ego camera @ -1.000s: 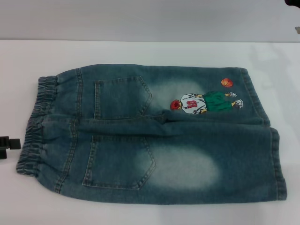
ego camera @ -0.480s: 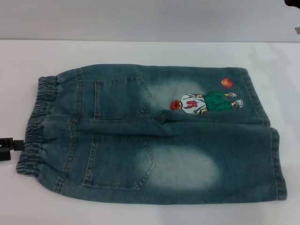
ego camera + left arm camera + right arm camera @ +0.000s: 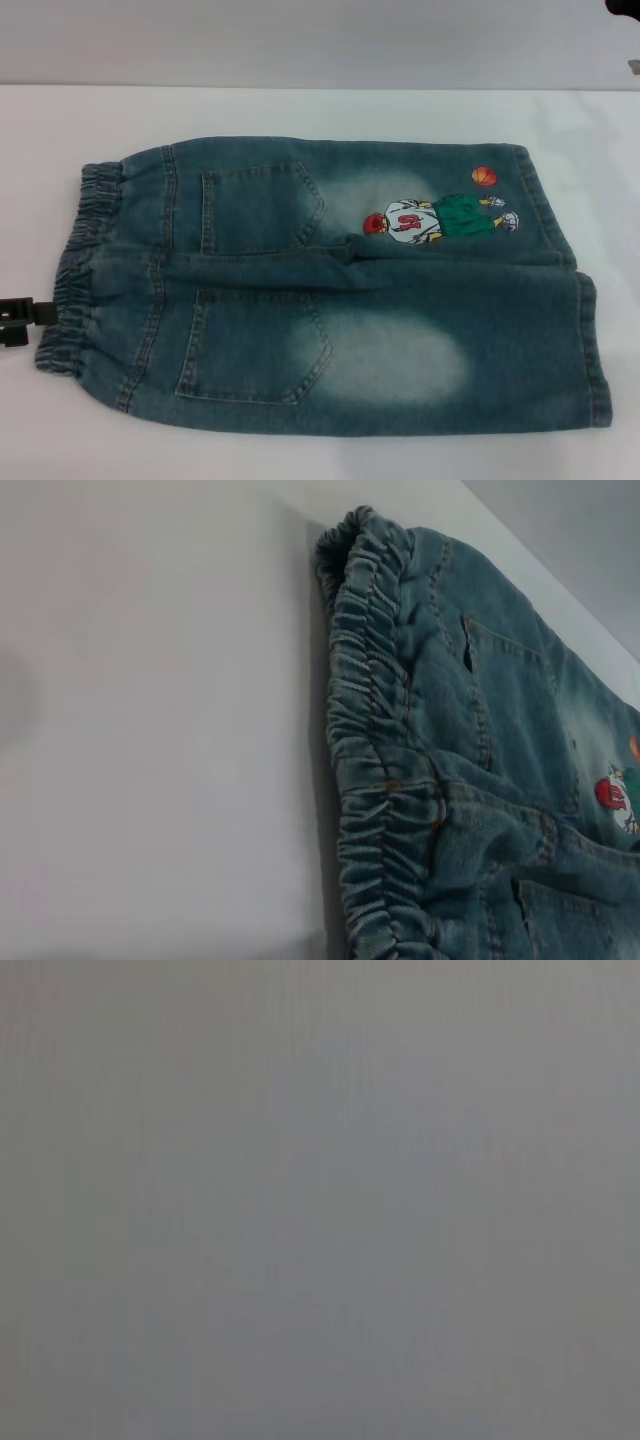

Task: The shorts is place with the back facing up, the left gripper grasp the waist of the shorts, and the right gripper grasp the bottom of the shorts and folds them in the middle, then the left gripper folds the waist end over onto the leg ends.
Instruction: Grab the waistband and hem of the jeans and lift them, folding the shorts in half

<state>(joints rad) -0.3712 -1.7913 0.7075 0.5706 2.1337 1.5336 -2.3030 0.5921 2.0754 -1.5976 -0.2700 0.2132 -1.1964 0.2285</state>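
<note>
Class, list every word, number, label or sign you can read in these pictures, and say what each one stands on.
Red marking on the white jersey of the cartoon basketball player printed on the denim shorts: looks like a number, too blurred to read.
Orange basketball beside the figure: no text.
White table: no text.
Nothing else readable in any view.
</note>
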